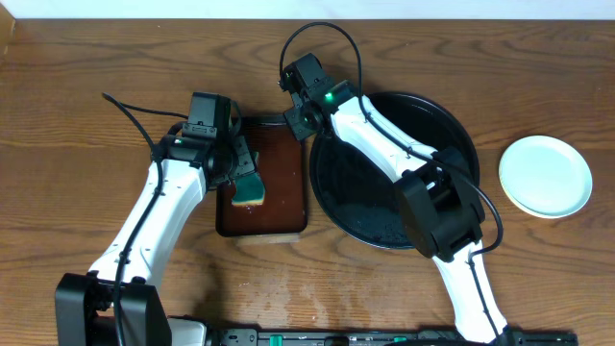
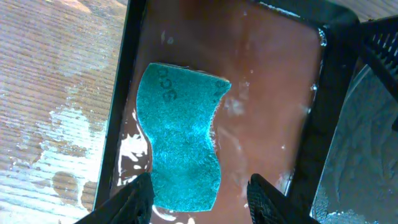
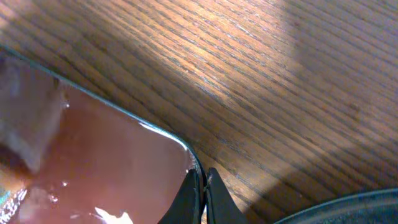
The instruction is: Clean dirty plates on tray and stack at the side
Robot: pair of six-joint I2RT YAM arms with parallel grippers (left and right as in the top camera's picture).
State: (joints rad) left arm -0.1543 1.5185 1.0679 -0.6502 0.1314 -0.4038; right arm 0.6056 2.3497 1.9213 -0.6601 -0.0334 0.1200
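1. Left tool: hangs over the left side of the small rectangular dark-brown tray. Its fingers are apart, one on each side of the lower end of the sponge. The right-hand finger is clearly off the sponge.
2. Dark-brown tray contents: a shallow layer of water and one teal waisted scouring sponge. The sponge lies flat along the tray's left wall.
3. Brown wood-grain table: wet patches show just left of this tray.
4. Right tool: fingers closed on the dark-brown tray's rim. It is at the dark-brown tray's far right corner.
5. Large round black tray with a low rim: just right of the brown tray. Its floor is bare, with a wet sheen.
6. Small round glossy plates: stacked on the table right of the black tray and apart from it. The top plate is pale mint-white. I cannot tell the count from overhead.
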